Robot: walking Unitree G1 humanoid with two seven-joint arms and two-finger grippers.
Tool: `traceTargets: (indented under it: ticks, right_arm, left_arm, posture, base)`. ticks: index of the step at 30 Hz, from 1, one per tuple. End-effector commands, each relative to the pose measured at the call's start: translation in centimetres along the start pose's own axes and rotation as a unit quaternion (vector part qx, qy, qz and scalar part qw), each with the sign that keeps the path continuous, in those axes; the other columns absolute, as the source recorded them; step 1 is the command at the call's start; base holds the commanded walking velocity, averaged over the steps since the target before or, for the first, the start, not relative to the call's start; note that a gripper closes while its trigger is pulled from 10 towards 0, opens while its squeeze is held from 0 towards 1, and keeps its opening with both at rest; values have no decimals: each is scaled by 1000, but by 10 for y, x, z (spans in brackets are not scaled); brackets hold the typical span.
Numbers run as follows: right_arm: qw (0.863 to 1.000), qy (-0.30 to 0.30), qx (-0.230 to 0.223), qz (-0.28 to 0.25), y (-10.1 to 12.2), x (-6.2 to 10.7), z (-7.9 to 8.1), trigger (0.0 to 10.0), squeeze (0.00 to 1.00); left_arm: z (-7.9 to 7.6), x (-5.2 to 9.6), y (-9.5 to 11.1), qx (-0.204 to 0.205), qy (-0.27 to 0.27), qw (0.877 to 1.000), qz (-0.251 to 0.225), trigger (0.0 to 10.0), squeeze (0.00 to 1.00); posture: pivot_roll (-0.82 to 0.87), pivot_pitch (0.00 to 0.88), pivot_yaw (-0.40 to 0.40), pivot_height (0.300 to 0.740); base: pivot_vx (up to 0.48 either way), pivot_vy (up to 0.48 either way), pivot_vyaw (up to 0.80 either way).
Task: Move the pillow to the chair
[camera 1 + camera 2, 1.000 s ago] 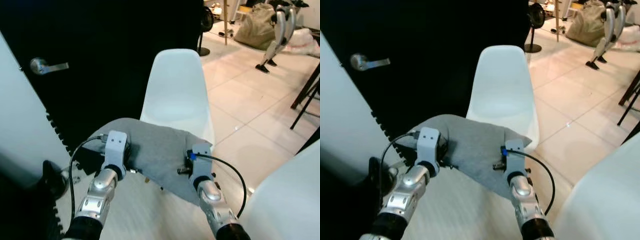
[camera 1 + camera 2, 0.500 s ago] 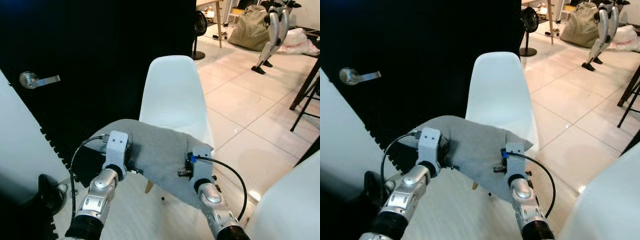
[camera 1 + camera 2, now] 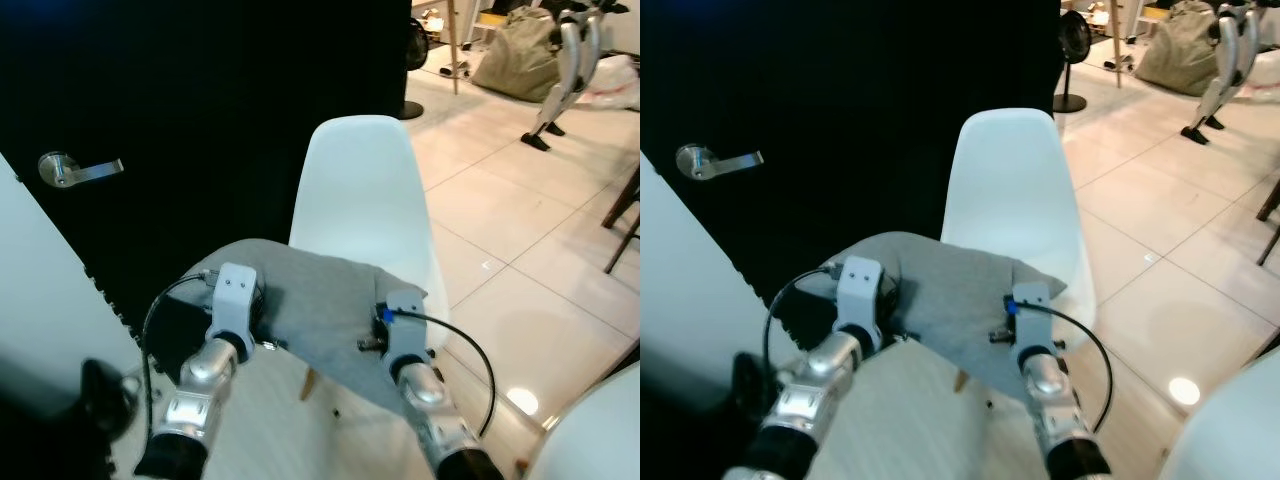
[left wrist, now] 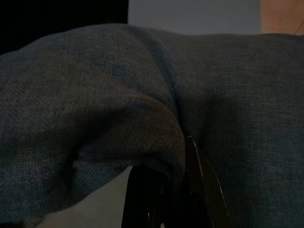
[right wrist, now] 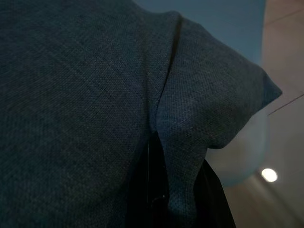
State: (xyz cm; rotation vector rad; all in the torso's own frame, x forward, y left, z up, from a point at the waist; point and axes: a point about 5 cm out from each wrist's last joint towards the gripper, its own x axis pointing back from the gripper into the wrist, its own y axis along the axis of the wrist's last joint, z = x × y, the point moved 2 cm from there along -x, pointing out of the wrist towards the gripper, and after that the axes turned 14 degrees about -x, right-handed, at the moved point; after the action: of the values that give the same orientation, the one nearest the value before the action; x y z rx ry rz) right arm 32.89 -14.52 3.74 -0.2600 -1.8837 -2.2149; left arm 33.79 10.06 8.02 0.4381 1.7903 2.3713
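Both arms were out front, carrying the grey pillow [image 3: 315,305] between them, and it hung right over the front of the white chair [image 3: 368,205], covering the seat from the head camera. Whether it touched the seat could not be told. The chair's moulded backrest rose clear behind the pillow, upright, facing the robot.

The left gripper [image 4: 164,190] was at the pillow's left edge, and the wrist camera had it pinching a fold of the grey fabric, the cloth bunched and draped over the black fingers [image 4: 202,185]. The right gripper [image 5: 171,190] was at the right edge, near the pillow's pointed corner, and its wrist view showed the same: fabric creased and nipped between the dark fingers [image 5: 213,199], the pale chair shell showing beyond the corner.

Behind the chair stood a black door [image 3: 200,120] with a silver lever handle [image 3: 75,170] off to the left. A pale wall panel [image 3: 40,290] ran down the left side. The floor was glossy cream tile [image 3: 520,250], catching a bright spot of light to the right. Far back lay an olive-tan bag [image 3: 520,60], with another robot's legs [image 3: 565,60] beside it.
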Motion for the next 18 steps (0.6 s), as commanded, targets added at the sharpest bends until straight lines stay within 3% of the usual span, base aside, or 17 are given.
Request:
traceTargets:
  ticks: [1, 9, 14, 18]
  right_arm:
    - [1000, 20, -3, -15, 6, -2, 15, 10000, 0]
    - [999, 12, -25, -19, 6, -1, 12, 10000, 0]
    - [1000, 7, -22, -13, 5, -1, 10, 10000, 0]
    - [1000, -1, -22, -10, 4, -1, 8, 10000, 0]
  left_arm:
    - [6, 1, 2, -12, 3, 1000, -6, 10000, 0]
    - [5, 1, 2, -14, 0, 1000, -6, 10000, 0]
    - [4, 0, 2, -18, -4, 1000, -6, 10000, 0]
    - [4, 0, 3, -18, -4, 1000, -6, 10000, 0]
  posture:
    - [13, 41, 97, 740]
    - [13, 43, 100, 740]
    - [11, 46, 103, 740]
    - [10, 49, 103, 740]
  base:
    - [337, 0, 0]
    - [334, 0, 0]
    - [334, 0, -800]
    - [332, 0, 0]
